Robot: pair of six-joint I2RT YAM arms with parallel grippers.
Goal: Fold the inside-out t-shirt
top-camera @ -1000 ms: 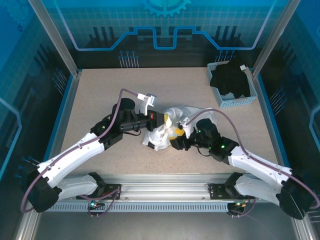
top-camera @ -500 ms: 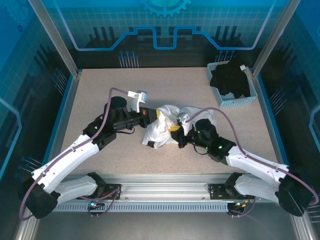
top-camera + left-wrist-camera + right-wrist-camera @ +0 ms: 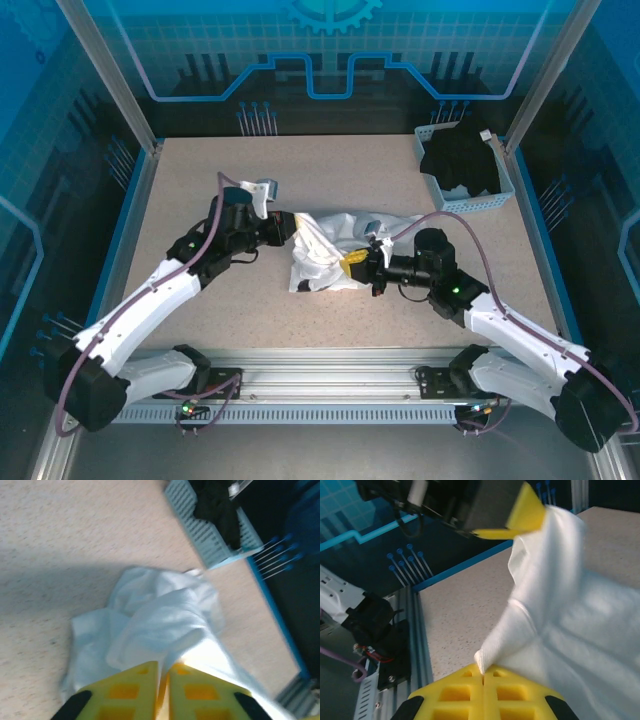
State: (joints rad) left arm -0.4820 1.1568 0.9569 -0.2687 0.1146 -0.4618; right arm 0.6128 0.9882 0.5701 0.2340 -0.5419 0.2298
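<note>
The arms have drawn apart; left gripper (image 3: 163, 669), seemingly, and right gripper (image 3: 483, 674) clamp the t-shirt (image 3: 322, 252); basket (image 3: 468, 207) holds black garment (image 3: 462, 158).

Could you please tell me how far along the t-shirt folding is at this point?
Done: nothing is folded; the t-shirt lies crumpled mid-table. In hand: the left end effector and the right end effector each pinch a bit of its cloth. Remaining: spreading it flat, then every fold.
</note>
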